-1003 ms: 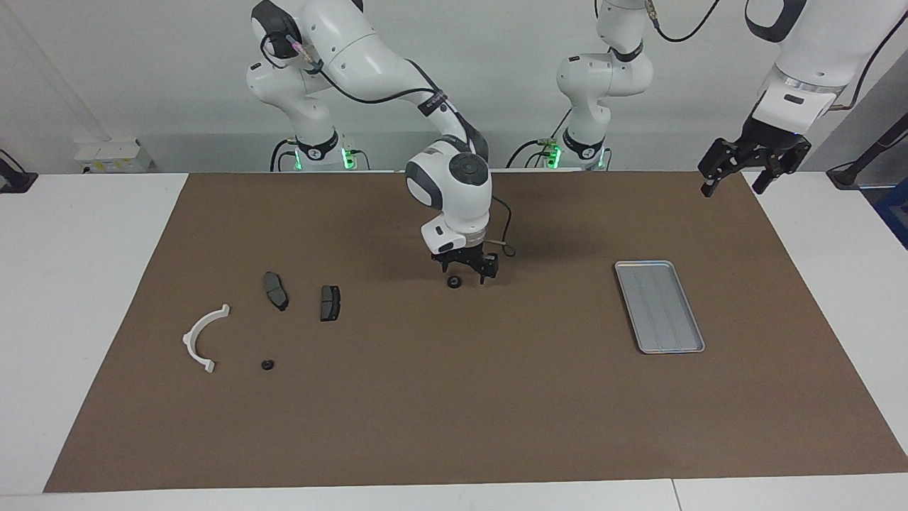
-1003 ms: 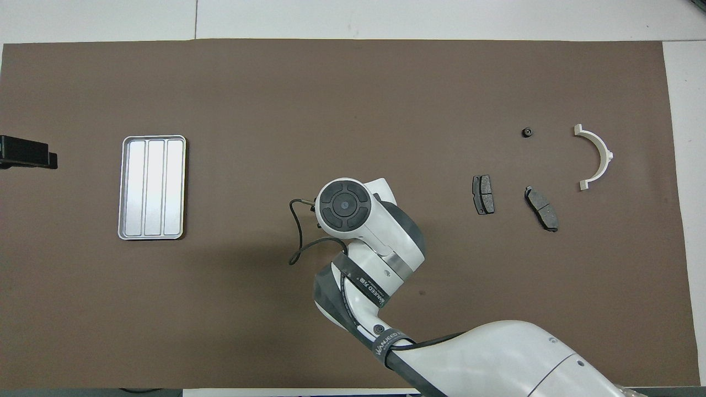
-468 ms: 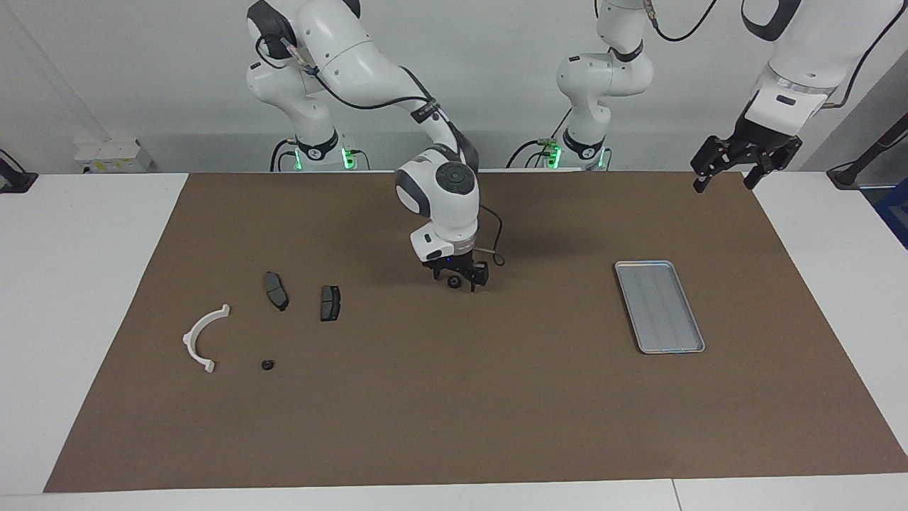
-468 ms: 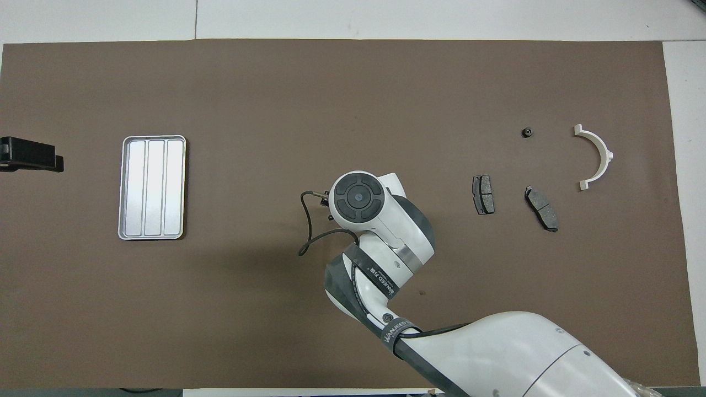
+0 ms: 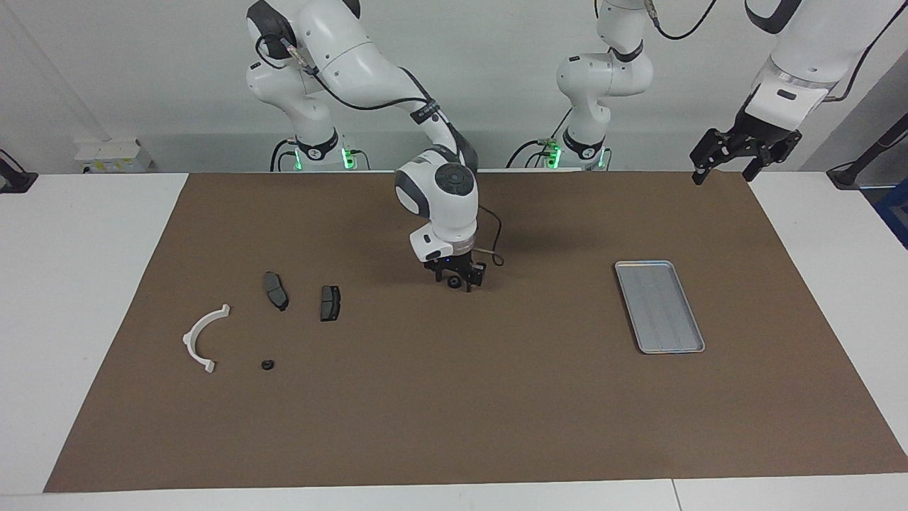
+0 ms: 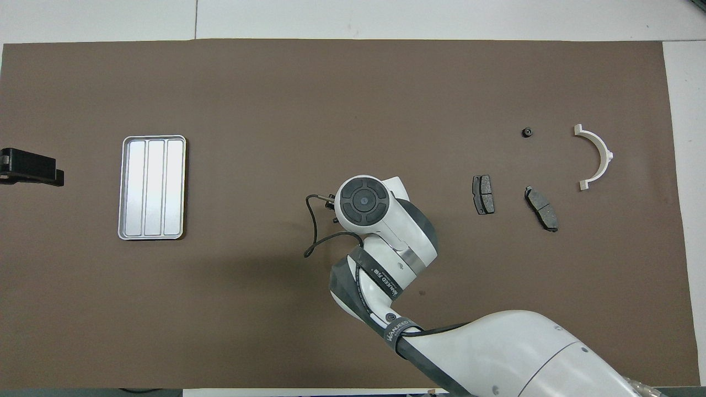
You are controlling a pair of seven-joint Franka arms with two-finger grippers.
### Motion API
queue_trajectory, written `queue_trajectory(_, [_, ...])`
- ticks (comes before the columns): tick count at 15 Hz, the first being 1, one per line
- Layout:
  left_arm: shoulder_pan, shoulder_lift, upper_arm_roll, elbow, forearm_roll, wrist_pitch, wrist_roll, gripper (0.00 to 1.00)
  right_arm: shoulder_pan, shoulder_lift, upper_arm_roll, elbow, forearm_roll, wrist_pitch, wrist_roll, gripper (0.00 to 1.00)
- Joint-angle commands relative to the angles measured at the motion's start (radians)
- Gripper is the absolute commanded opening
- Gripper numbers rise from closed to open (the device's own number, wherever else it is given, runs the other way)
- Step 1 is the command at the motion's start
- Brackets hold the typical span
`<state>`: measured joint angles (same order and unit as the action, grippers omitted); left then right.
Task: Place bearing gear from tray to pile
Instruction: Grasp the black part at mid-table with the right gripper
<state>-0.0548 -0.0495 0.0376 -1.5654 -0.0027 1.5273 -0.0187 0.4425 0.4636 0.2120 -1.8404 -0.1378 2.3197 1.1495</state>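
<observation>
While our two arms share the brown mat (image 5: 496,397), only the right arm (image 5: 369,64) is at work; the left arm waits, its gripper (image 5: 734,152) raised by the middle of the mat's short edge on the tray's side with fingers spread and holding nothing. Our right gripper (image 5: 455,279) is down at the mat's middle, its fingers on either side of a small black gear (image 5: 452,283); we cannot tell whether they grip it yet. From overhead the wrist (image 6: 364,201) hides both. Toward the left arm's end lies the tray (image 5: 660,306), with nothing in it. Toward the right arm's end lies the pile: a white bracket (image 5: 202,339), two pads (image 5: 276,290) (image 5: 330,302), and a second gear (image 5: 267,365) beside the bracket.
</observation>
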Motion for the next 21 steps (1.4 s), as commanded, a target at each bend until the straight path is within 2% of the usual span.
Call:
queue_trajectory(1, [0.012, 0.008, -0.001, 0.031, -0.008, -0.026, 0.005, 1.00, -0.015, -0.016, 0.010, -0.029, -0.006, 0.023, -0.014, 0.26])
queue_trajectory(3, [0.013, 0.004, 0.002, 0.025, -0.005, -0.029, 0.006, 1.00, -0.015, -0.016, 0.010, -0.029, -0.008, 0.023, -0.016, 0.02])
queue_trajectory(4, [0.015, 0.000, 0.002, 0.022, -0.005, -0.027, 0.006, 1.00, -0.015, -0.016, 0.010, -0.029, -0.006, 0.023, -0.016, 0.00])
queue_trajectory(8, [0.006, -0.001, 0.001, 0.019, -0.005, -0.023, 0.005, 1.00, -0.019, -0.014, 0.007, -0.001, -0.008, -0.012, -0.024, 0.00])
queue_trajectory(10, [0.001, -0.001, -0.001, 0.021, -0.005, -0.019, 0.005, 1.00, -0.036, -0.023, 0.001, 0.083, -0.008, -0.131, -0.088, 0.00])
queue_trajectory(12, [0.000, -0.001, -0.007, 0.021, -0.005, -0.016, 0.006, 1.00, -0.112, -0.031, 0.006, 0.206, 0.001, -0.299, -0.231, 0.00])
queue_trajectory(14, [-0.003, 0.000, -0.013, 0.024, -0.006, -0.012, 0.006, 1.00, -0.201, -0.042, 0.006, 0.265, 0.007, -0.373, -0.437, 0.00])
queue_trajectory(16, [-0.005, -0.001, -0.024, 0.022, -0.008, -0.010, 0.006, 1.00, -0.284, -0.045, 0.004, 0.254, 0.009, -0.347, -0.619, 0.00])
queue_trajectory(18, [-0.003, -0.004, -0.028, 0.018, -0.008, -0.012, 0.006, 1.00, -0.381, -0.045, 0.006, 0.198, 0.009, -0.245, -0.785, 0.00])
queue_trajectory(21, [-0.002, -0.018, -0.027, -0.010, -0.008, -0.018, -0.004, 1.00, -0.449, -0.034, 0.004, 0.129, 0.009, -0.129, -0.899, 0.00])
